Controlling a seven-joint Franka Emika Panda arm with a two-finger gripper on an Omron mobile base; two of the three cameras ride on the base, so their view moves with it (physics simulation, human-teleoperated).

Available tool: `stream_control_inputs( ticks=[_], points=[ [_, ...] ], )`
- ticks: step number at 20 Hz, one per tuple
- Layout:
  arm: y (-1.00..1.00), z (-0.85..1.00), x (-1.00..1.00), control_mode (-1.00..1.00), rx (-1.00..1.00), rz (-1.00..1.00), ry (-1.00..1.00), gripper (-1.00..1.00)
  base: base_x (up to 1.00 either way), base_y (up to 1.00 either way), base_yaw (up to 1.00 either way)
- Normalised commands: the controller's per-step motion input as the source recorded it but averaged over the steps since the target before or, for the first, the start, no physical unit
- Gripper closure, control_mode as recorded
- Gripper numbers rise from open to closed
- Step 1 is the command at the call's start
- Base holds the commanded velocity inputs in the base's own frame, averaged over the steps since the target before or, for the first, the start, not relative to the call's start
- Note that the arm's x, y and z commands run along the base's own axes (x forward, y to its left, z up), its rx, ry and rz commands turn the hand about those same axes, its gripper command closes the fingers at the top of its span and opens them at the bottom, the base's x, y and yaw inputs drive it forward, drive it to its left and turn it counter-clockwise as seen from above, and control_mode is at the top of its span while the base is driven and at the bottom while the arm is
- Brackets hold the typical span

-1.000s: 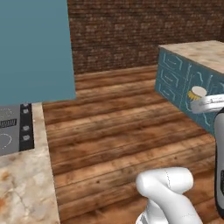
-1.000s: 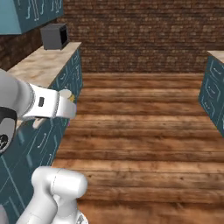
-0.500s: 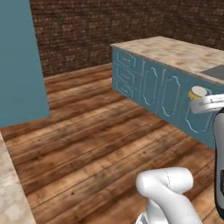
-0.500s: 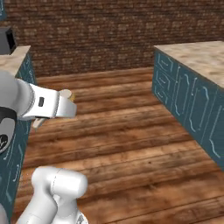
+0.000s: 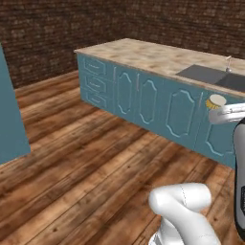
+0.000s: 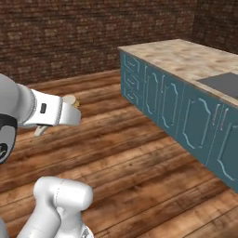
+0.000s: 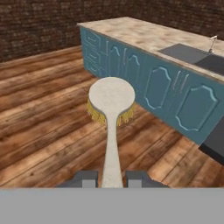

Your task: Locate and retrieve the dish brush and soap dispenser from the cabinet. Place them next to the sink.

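My gripper (image 7: 112, 178) is shut on the pale tan handle of the dish brush (image 7: 111, 103). Its round head with yellowish bristles points forward over the wooden floor. In the left base view the brush head (image 5: 216, 101) shows at the right edge, in front of the island's teal doors. The right base view has the brush (image 6: 70, 99) peeking out behind my white wrist at the left. The dark grey sink (image 5: 203, 73) (image 7: 186, 53) (image 6: 223, 83) is set in the marble island top, with a small chrome tap (image 5: 228, 63) behind it. The soap dispenser and the cabinet are out of view.
A long island (image 5: 143, 55) with teal arched-panel doors (image 7: 157, 85) and drawers runs along the right. Wooden floor (image 5: 81, 158) lies open between me and it. A teal panel (image 5: 9, 119) stands at the left edge, and a brick wall (image 6: 93, 32) closes the back.
The whole picture has swung as the base turned: the hob counter has left the view, and the island with the sink has come in and is closer. The brush stays gripped.
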Motion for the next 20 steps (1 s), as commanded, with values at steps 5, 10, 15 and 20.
stream_control_inputs(
  ticks=[5, 10, 15, 20],
  points=[
    [0.0, 0.0, 0.0, 1.0, 0.0, 0.0, 0.0, 1.0, 0.34, 0.01, -0.34],
    [0.0, 0.0, 0.0, 1.0, 0.0, 0.0, 0.0, 1.0, 0.58, 0.15, -0.28],
    [0.0, 0.0, 0.0, 1.0, 0.0, 0.0, 0.0, 1.0, 0.61, 0.11, -0.24],
    [0.0, 0.0, 0.0, 1.0, 0.0, 0.0, 0.0, 1.0, 0.72, -0.03, -0.17]
  ],
)
